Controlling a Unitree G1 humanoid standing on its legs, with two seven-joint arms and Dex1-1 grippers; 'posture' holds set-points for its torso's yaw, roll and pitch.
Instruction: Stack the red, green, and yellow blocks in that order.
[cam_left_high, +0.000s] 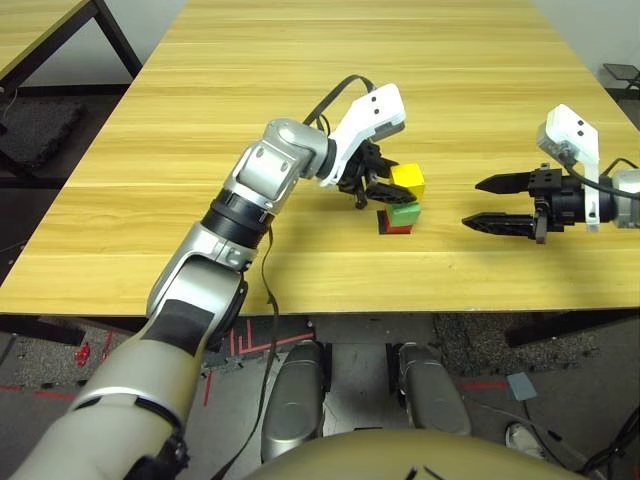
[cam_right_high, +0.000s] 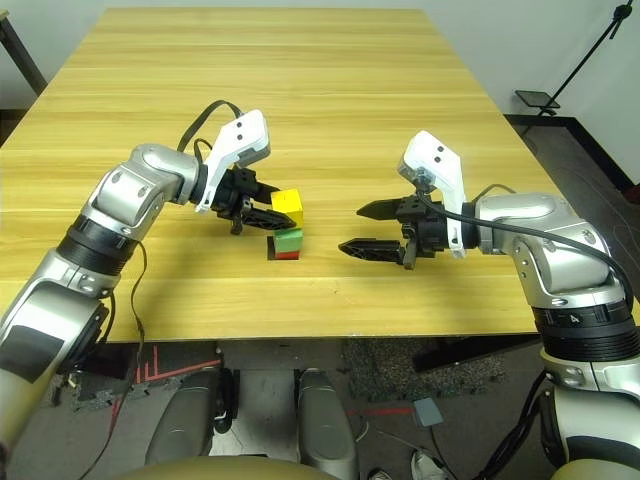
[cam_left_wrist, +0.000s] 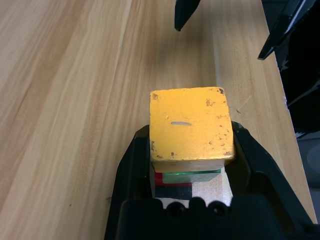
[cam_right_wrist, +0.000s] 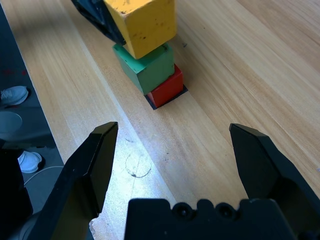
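Left wrist: yellow block (cam_left_wrist: 190, 125) within hand (cam_left_wrist: 187, 165)

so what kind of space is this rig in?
Looks like a lab or test room: one long pale wooden table holding little beyond small red, green and yellow cubes, a black stand base on a grey floor, and loose cables below.

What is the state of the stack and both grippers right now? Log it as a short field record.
stack base: small matte red cube, on the flat black square patch
middle: small matte green cube, resting on the red one
top: small matte yellow cube, over the green cube, tilted; contact cannot be told
left gripper: shut on the yellow cube
right gripper: open, apart from the stack, holding nothing
surface: light wooden table
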